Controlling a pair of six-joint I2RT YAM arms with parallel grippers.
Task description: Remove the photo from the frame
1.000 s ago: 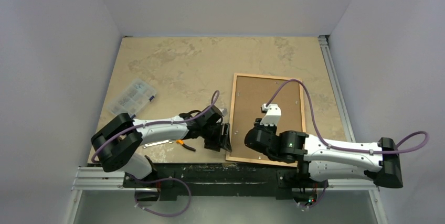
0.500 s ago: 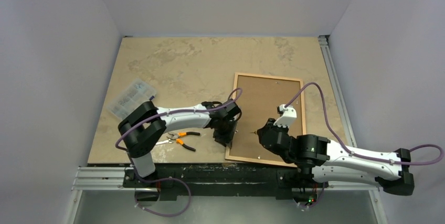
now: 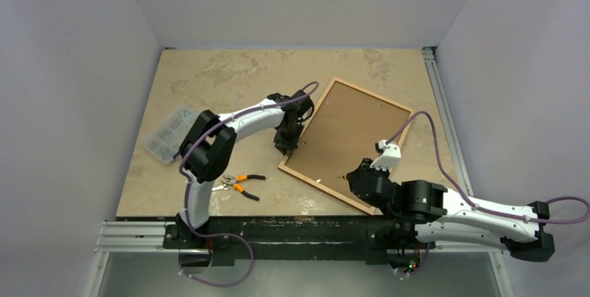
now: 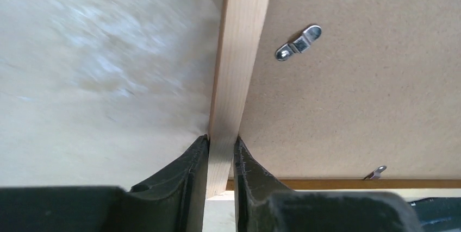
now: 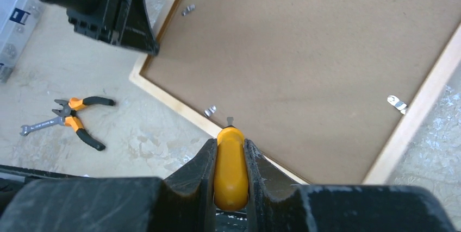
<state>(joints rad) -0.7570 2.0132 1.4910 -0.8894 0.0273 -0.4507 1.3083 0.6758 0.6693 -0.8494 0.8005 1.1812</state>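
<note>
The frame (image 3: 376, 94) lies face down and turned diagonal on the table. Its wooden rail (image 4: 239, 52) surrounds the photo (image 3: 348, 140), of which only the plain brown board back (image 4: 353, 80) shows. Small metal clips (image 4: 298, 43) (image 5: 210, 111) sit along the board's edge. My left gripper (image 3: 286, 148) (image 4: 222, 142) is shut on the frame's left rail near its near corner. My right gripper (image 3: 362, 179) (image 5: 230, 142) is shut on an orange-handled screwdriver (image 5: 230, 172), whose tip hovers over the board's near edge beside a clip.
Orange-and-black pliers (image 3: 245, 184) (image 5: 81, 115) and a small wrench (image 3: 221, 187) lie left of the frame near the table's front edge. A clear plastic parts box (image 3: 169, 133) sits at the far left. Walls close in the table on three sides.
The left gripper closed on the frame's rail and swung away from the bases, turning the frame from square to diagonal. The right arm shifted slightly to the right with the screwdriver.
</note>
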